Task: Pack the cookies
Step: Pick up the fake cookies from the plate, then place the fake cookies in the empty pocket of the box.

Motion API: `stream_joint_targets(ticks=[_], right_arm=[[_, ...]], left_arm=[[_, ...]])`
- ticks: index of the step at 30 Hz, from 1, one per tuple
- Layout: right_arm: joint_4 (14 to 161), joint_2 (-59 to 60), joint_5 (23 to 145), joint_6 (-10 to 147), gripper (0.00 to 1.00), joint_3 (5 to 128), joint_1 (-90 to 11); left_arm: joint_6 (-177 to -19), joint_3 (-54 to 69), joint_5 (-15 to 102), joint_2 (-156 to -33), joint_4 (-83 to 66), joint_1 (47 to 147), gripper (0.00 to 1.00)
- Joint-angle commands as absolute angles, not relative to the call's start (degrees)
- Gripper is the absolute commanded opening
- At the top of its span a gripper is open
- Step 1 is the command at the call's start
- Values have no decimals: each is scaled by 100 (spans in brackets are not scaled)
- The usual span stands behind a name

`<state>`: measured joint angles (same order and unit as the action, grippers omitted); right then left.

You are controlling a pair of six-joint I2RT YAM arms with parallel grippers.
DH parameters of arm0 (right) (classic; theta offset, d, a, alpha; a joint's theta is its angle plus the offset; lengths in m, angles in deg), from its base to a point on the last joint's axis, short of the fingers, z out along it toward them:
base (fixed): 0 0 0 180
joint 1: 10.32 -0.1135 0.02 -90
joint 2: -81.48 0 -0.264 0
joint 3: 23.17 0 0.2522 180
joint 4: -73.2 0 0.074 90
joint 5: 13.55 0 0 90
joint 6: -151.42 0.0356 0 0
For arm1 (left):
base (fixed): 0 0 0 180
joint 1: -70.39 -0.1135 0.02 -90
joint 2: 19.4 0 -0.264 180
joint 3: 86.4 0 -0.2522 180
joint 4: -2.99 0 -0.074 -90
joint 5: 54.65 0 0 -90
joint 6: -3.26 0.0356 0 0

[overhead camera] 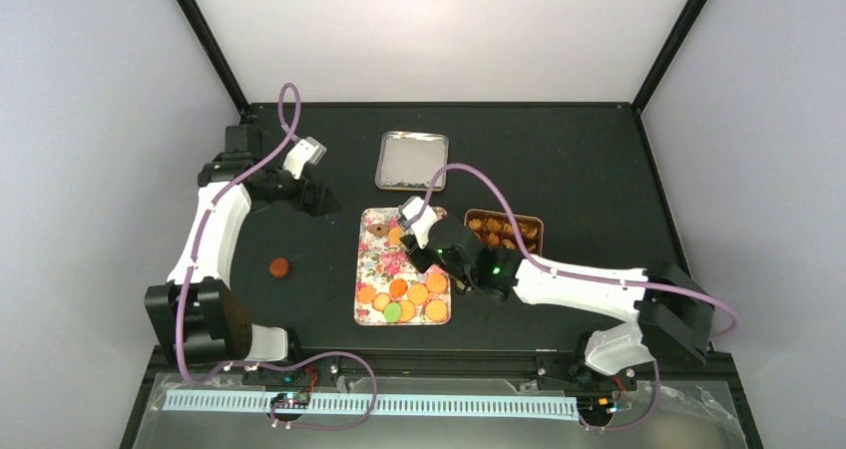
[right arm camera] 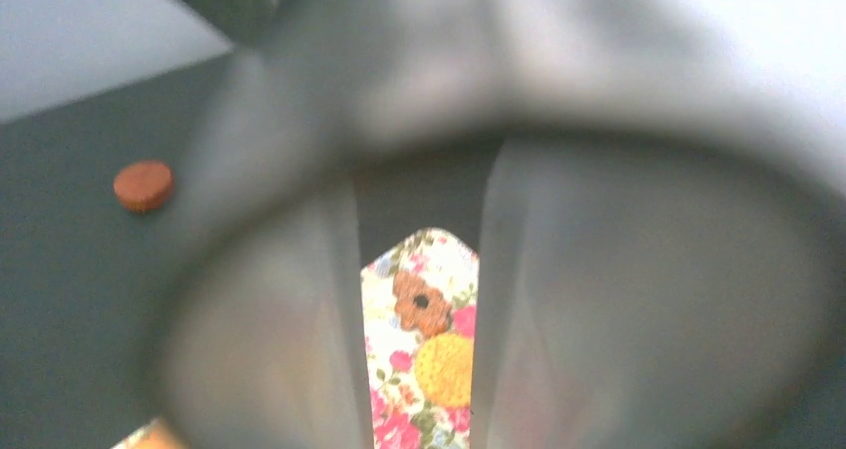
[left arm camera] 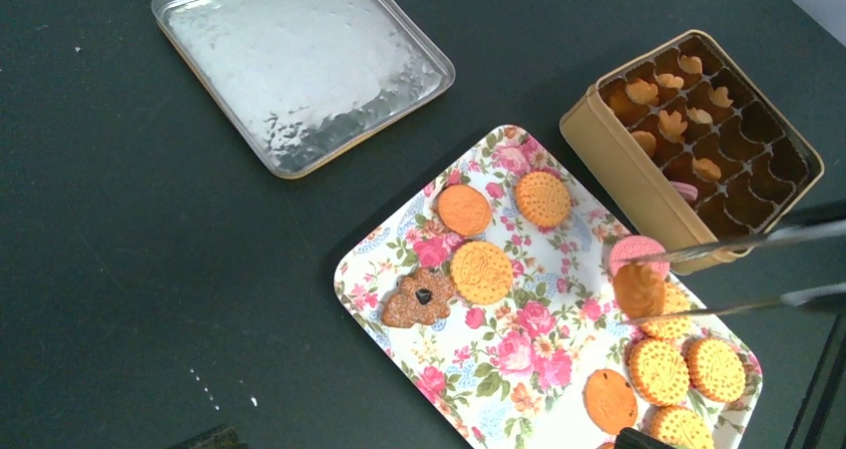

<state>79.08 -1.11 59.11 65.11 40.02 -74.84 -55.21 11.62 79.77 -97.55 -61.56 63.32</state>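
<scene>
Several cookies (overhead camera: pixel 414 294) lie on a floral tray (overhead camera: pixel 369 309), mostly round orange, one green (overhead camera: pixel 394 311), and a brown flower-shaped one (left arm camera: pixel 419 299). My right gripper (overhead camera: pixel 427 237) is shut on metal tongs (left arm camera: pixel 758 239). The tongs pinch a round orange cookie (left arm camera: pixel 638 289) just above the tray (left arm camera: pixel 519 369), beside a pink cookie (left arm camera: pixel 638 249). The tongs fill the right wrist view as a grey blur, and the tray (right arm camera: pixel 399 269) shows through the gap. The brown tin (overhead camera: pixel 504 231) holds small leaf-shaped cookies (left arm camera: pixel 673 123). My left gripper (overhead camera: pixel 317 198) is open and empty, raised left of the tray.
The silver tin lid (overhead camera: pixel 411 160) lies upside down behind the tray and also shows in the left wrist view (left arm camera: pixel 299 60). One loose orange cookie (overhead camera: pixel 280 266) lies on the black table left of the tray and shows in the right wrist view (right arm camera: pixel 143 185).
</scene>
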Motion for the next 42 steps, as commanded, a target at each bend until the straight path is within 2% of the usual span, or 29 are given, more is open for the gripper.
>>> stream_joint_targets(ticks=[1,15,19,26,30,33,42], right_arm=[[7854,594,5429,6432,1,4250,-7380],[9761,3284,4143,6955,2,3016,-6657],[10065,3687,3941,7133,3,2742,-6573],[10022,3628,3877,7197,10,2661,-6487],[9973,3479,3883,7209,19,2680,-6482],[9945,3467,3909,7232,31,2647,-6482],[9909,3549,3959,7215,35,2617,-6403]], left_arm=[[-5492,917,8160,-9738,-6206,6344,99],[-5501,909,8283,-9811,-6177,6344,99],[-5492,909,8280,-9839,-6176,6343,99],[-5483,913,8285,-9842,-6182,6346,99],[-5440,914,8268,-9810,-6201,6340,99],[-5430,917,8263,-9806,-6210,6338,99],[-5474,910,8298,-9832,-6194,6339,99]])
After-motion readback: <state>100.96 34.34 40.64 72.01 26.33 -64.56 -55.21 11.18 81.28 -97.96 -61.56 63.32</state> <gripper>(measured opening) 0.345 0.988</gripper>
